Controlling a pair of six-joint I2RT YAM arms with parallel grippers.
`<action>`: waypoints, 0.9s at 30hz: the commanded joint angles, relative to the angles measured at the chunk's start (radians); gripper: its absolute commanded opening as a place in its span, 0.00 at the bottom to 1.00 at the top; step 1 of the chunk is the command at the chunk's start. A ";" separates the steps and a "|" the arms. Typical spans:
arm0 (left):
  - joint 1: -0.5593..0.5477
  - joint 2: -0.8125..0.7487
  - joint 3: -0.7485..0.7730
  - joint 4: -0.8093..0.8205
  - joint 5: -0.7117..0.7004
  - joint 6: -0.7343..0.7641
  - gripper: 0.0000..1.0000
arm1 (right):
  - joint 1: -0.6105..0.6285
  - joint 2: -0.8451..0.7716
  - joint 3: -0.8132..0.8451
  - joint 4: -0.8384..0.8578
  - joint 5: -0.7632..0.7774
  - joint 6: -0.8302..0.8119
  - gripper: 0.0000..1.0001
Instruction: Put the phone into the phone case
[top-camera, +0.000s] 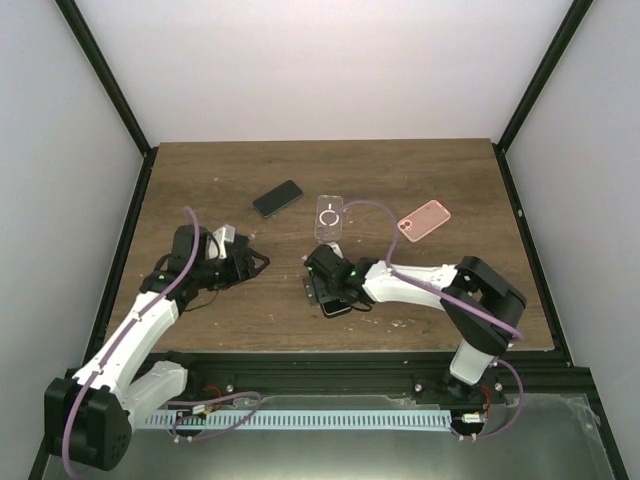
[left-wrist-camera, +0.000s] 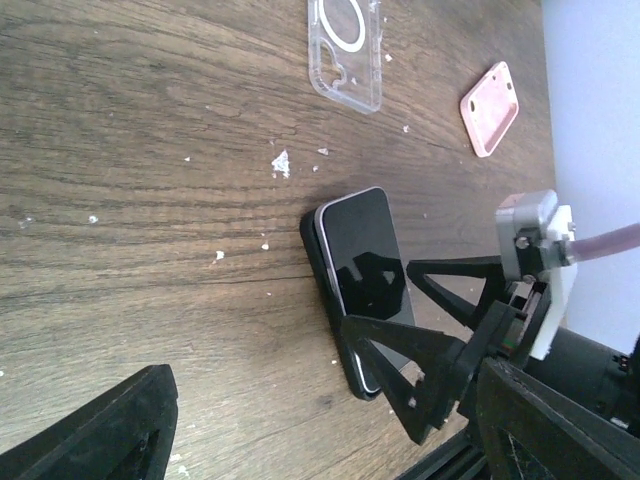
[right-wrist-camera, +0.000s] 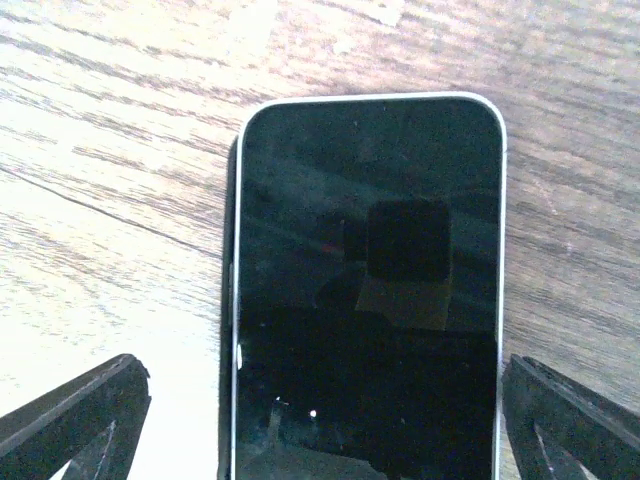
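The right gripper (right-wrist-camera: 322, 380) stands with its jaws spread, one finger on either side of the phone (right-wrist-camera: 370, 250), and in the right wrist view we see wood between the left finger and the phone's edge, so we judge that nothing is pinched. The phone lies on a black case, not yet fully seated in it, screen up, directly beneath this gripper. The left gripper (top-camera: 258, 262) is likewise spread and empty, hovering over bare wood to the left of the phone and apart from it. Beyond the phone, toward the far edge, the clear case (top-camera: 330, 215) lies flat with nothing in it. The pink case (top-camera: 424, 220) lies further right, also unfilled. A second dark phone (top-camera: 277, 198) rests to the left of the clear case. We judge that the black case is intended. We judge the task to be at a late stage: the phone is bracketed but not gripped, and only pressing it into the black case is left to do
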 joint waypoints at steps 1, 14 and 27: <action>-0.010 0.006 -0.024 0.053 0.030 -0.017 0.82 | -0.018 -0.086 -0.014 0.001 -0.015 0.005 0.95; -0.058 0.129 -0.127 0.270 0.143 -0.138 0.71 | -0.176 -0.158 -0.152 0.138 -0.194 -0.035 0.44; -0.086 0.280 -0.154 0.419 0.167 -0.182 0.65 | -0.190 -0.102 -0.174 0.182 -0.316 -0.060 0.32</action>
